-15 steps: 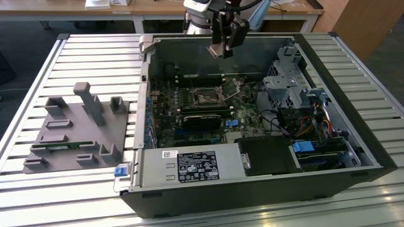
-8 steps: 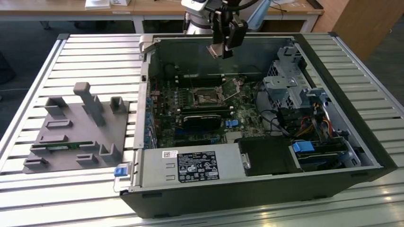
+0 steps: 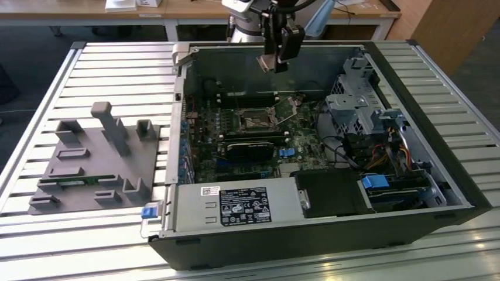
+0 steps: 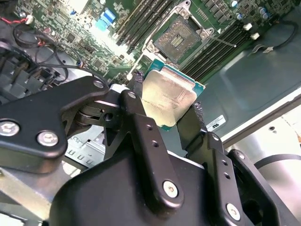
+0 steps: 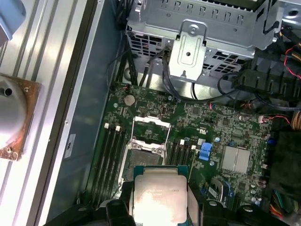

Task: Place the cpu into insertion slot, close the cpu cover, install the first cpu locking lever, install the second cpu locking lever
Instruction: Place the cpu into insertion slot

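Pincer (image 4: 167, 101) clamped on the cpu (image 4: 170, 96), held above the open computer case (image 3: 273, 252).

From my remote station I saw the two black fingers (image 4: 143, 127) closed part-way against opposite edges of the chip. Its silvery top faced both wrist cameras, with a green rim showing around it. The cpu hung in the air, clear of the motherboard (image 5: 225, 127). The insertion slot (image 5: 141, 157) lay near it below, bare and dark at its centre. The cpu cover (image 5: 151, 120) appeared swung open off the slot, with green board visible through its window. In the exterior view the case lay on its side on the slatted bench (image 3: 117, 64). A grey fixture block (image 3: 93, 164) sat beside it on the exterior view's left.
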`<state>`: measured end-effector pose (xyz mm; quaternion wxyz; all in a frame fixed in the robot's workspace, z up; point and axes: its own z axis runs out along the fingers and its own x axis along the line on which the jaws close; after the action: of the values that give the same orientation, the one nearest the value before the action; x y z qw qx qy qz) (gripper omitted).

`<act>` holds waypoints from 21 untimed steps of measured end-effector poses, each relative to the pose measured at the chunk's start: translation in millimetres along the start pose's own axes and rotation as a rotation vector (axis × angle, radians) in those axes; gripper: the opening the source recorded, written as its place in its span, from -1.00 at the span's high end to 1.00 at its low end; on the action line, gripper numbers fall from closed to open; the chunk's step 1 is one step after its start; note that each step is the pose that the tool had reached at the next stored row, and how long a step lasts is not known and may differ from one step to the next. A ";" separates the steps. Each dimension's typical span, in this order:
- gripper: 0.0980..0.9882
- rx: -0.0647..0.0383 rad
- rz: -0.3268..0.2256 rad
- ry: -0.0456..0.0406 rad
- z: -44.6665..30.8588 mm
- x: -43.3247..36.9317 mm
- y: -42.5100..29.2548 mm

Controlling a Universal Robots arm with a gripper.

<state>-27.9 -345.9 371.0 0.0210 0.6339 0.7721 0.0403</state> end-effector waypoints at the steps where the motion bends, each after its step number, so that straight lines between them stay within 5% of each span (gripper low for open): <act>1: 0.00 0.000 0.007 -0.0007 0.0 0.0 0.0; 21: 0.00 -0.003 0.152 -0.0137 0.8 0.0 -0.2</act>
<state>-28.0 -345.9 370.2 0.0240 0.6908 0.7216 0.0385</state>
